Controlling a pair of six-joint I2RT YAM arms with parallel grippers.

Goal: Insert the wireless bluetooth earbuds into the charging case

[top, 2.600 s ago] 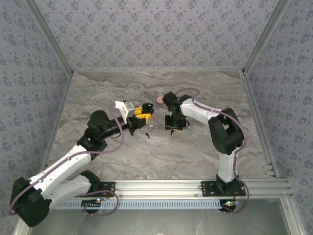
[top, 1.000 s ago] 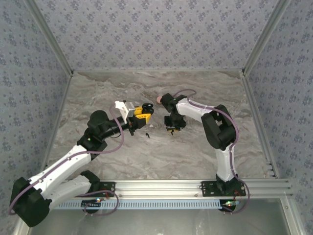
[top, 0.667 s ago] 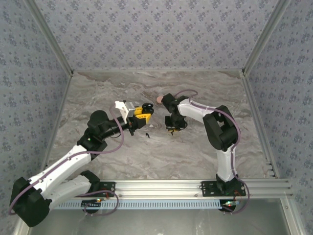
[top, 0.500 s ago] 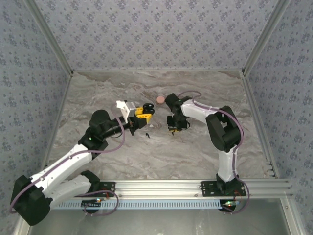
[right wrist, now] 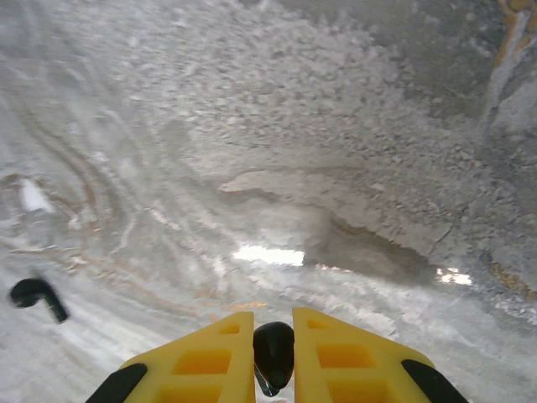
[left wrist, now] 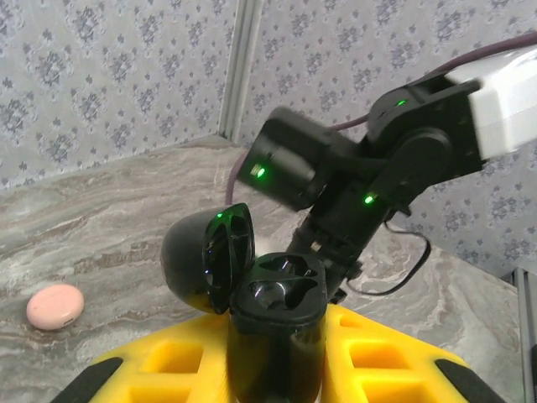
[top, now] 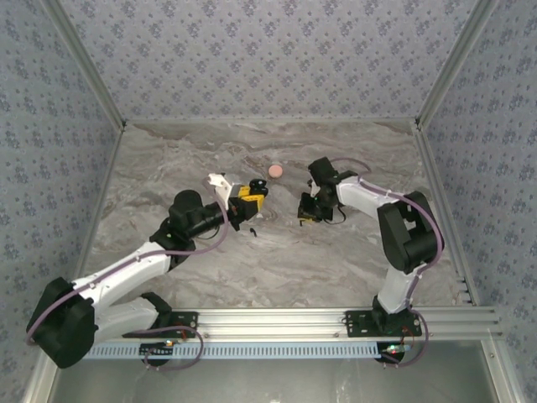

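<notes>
My left gripper (top: pixel 249 198) is shut on a black charging case (left wrist: pixel 277 315), held upright between its yellow fingers (left wrist: pixel 172 369) with the lid (left wrist: pixel 205 256) swung open to the left. Both sockets in the case look unfilled. My right gripper (top: pixel 308 211) hangs just right of the case and a little above the table. It is shut on a black earbud (right wrist: pixel 273 351), pinched between its yellow fingers (right wrist: pixel 205 357). A second black earbud (right wrist: pixel 35 294) lies loose on the marble, also seen in the top view (top: pixel 252 231) below the left gripper.
A pink round disc (top: pixel 275 170) lies on the table behind the two grippers, at the left in the left wrist view (left wrist: pixel 54 306). The right arm's wrist (left wrist: pixel 336 176) stands close behind the case. Patterned walls (top: pixel 268 59) enclose the table.
The right gripper has moved right with the earbud in it. The left arm has moved down a little, carrying the open case.
</notes>
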